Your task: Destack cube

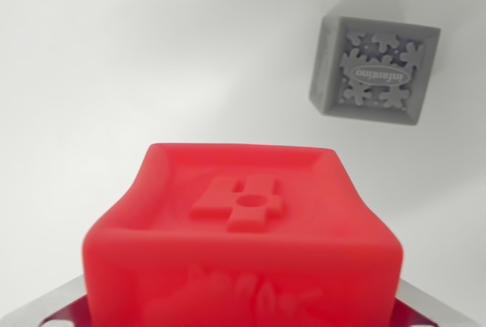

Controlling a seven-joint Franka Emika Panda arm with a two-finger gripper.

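Bright, even, diffuse light washes the white surface [152, 54] nearly featureless. The red cube [243, 243] sits close and blurred; beyond it, upper right, the grey cube [373, 69] is sharper, casting a faint soft shadow.

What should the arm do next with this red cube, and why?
Probably carry the red cube sideways and lower it onto the bare white surface, well clear of the grey cube. The red cube fills the lower frame between the end effector's metal fingers, apparently gripped, while the grey cube sits apart at the wrist view's upper right, so the stack already looks separated.
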